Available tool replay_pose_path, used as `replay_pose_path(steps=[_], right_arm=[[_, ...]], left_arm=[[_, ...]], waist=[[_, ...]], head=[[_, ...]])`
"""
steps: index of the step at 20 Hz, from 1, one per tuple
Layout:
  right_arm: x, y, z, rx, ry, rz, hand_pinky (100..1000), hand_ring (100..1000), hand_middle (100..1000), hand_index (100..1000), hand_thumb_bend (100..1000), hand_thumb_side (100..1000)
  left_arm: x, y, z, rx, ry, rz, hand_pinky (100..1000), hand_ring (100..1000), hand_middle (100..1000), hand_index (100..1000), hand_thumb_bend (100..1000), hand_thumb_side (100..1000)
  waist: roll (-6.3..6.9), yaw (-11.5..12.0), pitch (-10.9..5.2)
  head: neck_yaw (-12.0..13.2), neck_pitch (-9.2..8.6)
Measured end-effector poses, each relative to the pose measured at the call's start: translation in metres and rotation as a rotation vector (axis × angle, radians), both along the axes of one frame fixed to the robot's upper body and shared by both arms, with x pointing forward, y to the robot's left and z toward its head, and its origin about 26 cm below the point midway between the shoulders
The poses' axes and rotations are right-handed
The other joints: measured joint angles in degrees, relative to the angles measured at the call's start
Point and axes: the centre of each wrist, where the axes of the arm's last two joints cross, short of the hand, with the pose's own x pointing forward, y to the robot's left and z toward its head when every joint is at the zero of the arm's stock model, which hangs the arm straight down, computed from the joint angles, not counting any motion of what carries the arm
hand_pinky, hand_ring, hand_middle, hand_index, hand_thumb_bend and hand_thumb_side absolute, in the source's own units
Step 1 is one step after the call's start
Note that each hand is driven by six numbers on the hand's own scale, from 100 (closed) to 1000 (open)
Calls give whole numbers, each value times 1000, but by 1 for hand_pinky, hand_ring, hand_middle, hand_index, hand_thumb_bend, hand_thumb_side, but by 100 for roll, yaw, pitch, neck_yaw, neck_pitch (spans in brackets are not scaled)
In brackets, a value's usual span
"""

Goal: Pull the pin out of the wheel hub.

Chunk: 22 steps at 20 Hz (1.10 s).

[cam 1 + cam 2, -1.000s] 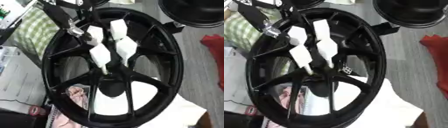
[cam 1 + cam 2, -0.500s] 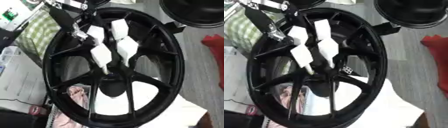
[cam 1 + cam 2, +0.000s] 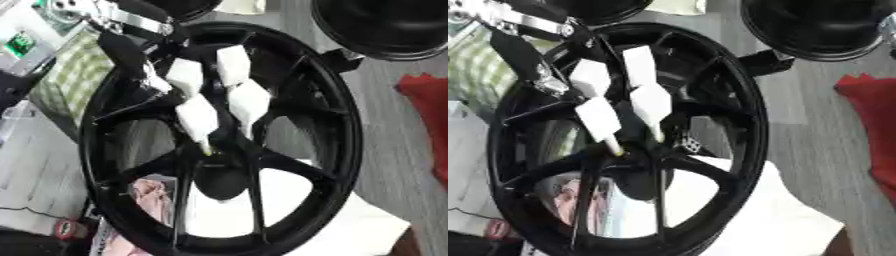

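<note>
Left eye view: we are looking down on a black wheel (image 3: pixel 341 125) lying askew, its long axis running from upper left to lower right. The hub (image 3: pixel 219 165) sits just below the middle, where the spokes meet. The left hand (image 3: pixel 214 92), black, is reaching in from the upper left, its fingers by the upper-left one of four white blocks with stems converging just above the hub. At the lowest stem's tip we are seeing a small pale-yellow sliver, possibly the pin (image 3: pixel 206 148); it appears to point down toward the hub, roughly along the stem. The fingers are neither pinching it nor touching it.

Right eye view: we are seeing the same hand and white blocks, the lowest stem ending at a yellowish speck right at the hub's upper edge. The right hand is showing in neither view.

Progress, as we are judging it: the hand is at the wheel's upper left, short of the hub, and the pin looks not yet clear of it. Extraction remains, probably a pull back along the stem's line.
</note>
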Motion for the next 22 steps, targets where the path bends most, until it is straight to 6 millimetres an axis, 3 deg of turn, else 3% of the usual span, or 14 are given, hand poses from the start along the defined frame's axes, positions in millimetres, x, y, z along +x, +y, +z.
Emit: replay_pose_path(steps=[11,22], right_arm=[[0,0,0,1,-1,0,887,754,628,754,257,363],[1,0,0,4,-5,-3,887,754,628,754,254,364]], left_arm=[[2,-1,-3,54,-42,5,727,764,754,808,475,569],[2,-1,-3,59,-49,-4,696,707,665,705,350,505]], waist=[[13,-26,26],[5,-24,36]], head=[[5,-37],[9,-74]])
